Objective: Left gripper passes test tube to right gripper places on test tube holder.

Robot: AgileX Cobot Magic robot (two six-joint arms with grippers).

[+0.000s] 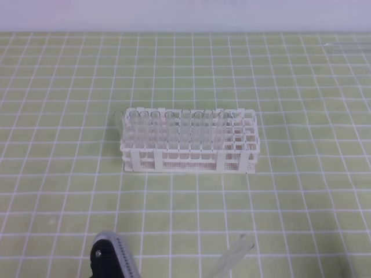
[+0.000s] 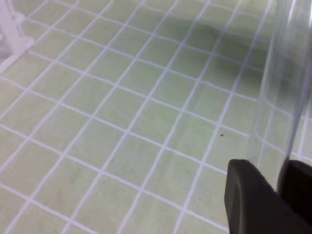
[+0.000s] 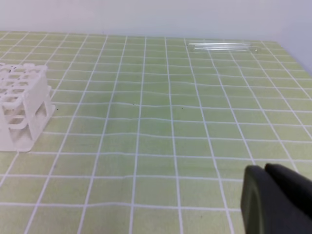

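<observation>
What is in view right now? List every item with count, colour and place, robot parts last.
mat: one, green with a white grid, covers the table.
test tube holder: one, white, middle of the mat.
racked tubes: several, clear, upright in the holder's left and middle holes; the right end looks empty.
test tube: one, clear, between the left jaws, near edge of the mat.
loose tube: one or perhaps two, clear, lying at the far right edge of the mat.
wall: pale, behind the table.
left gripper: one, black, jaws closed on the test tube.
right gripper: one, black, jaws shut on nothing, low over the mat.
</observation>
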